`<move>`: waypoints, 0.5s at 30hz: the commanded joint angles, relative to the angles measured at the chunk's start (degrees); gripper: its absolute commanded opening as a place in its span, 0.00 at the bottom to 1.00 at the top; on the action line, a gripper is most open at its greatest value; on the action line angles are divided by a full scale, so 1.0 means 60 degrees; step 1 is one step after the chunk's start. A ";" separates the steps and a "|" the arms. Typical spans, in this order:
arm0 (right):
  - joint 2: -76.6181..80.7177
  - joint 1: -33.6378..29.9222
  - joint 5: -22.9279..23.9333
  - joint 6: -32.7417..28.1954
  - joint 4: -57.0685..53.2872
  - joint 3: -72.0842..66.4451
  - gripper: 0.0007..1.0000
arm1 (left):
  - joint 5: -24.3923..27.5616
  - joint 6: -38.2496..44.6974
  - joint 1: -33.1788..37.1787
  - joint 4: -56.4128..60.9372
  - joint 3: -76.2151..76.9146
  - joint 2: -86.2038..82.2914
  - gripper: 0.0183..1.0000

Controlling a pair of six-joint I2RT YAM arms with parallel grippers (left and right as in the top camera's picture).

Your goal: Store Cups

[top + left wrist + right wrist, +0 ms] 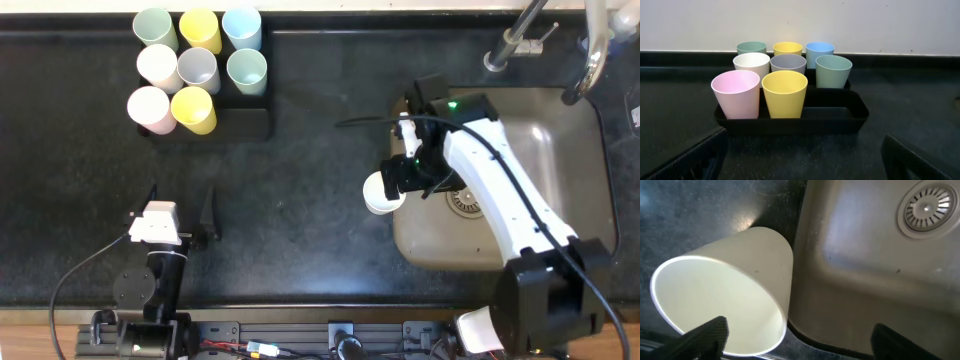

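Observation:
A white cup (378, 193) (725, 305) stands on the dark counter right at the sink's left edge, its mouth facing up. My right gripper (397, 183) (800, 337) hovers over it, open: one finger sits over the cup's mouth and the other is well clear, above the sink's rim. Several pastel cups (195, 68) (785, 92) stand in a black tray (250, 125) (840, 117) at the back left. My left gripper (180, 205) (802, 160) is open and empty near the front left, facing the tray from a distance.
The steel sink (560, 150) (865, 265) with its drain (927, 207) takes up the right side, with a tap (520, 35) behind it. Bare dark counter (300, 230) lies between the tray and the sink.

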 commanded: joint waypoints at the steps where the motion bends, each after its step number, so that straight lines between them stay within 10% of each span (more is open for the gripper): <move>1: 0.0251 0.0171 0.0346 0.0022 0.0055 0.0328 0.82 | 0.0127 0.0044 0.0098 -0.0015 -0.0018 -0.0102 1.00; 15: 0.0659 0.0423 0.0266 0.0459 0.0648 0.0321 0.22 | 0.0127 0.0044 0.0098 -0.0015 -0.0018 -0.0102 1.00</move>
